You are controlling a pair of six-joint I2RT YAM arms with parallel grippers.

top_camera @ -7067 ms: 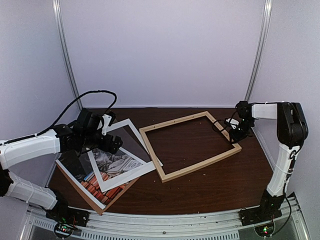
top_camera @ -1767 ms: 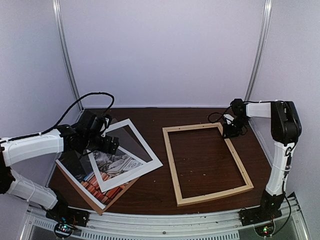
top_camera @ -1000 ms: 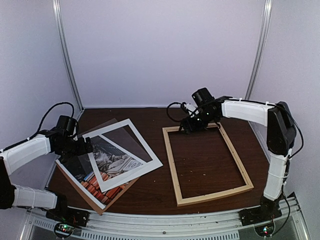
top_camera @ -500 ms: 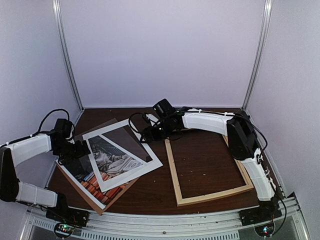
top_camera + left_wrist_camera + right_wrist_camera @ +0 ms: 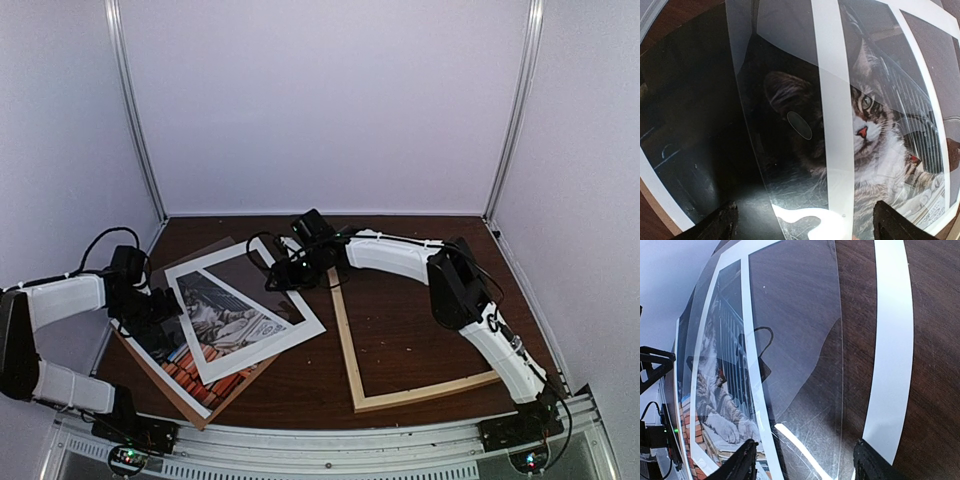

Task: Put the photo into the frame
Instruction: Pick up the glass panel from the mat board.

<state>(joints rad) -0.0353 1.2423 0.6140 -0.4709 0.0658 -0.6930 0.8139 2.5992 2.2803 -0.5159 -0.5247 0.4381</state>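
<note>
Top external view: the photo (image 5: 228, 325) lies near the left edge of the tabletop (image 5: 410, 300), on a brown board (image 5: 195, 395). A white mat (image 5: 303, 326) and a clear sheet (image 5: 200, 255) lie across it. The frame (image 5: 343, 330) lies flat to the right of the photo, near it but not touching. The frame's long side runs from the far edge to the near edge, and the photo is turned a bit away from that.

The left hand (image 5: 155, 307) hangs over the photo's left end, so it is the nearer one. The right hand (image 5: 278, 276) stretches across to the mat's far side. The wrist views show both hands wide open, holding nothing. I think the mat and sheet must come off first.
</note>
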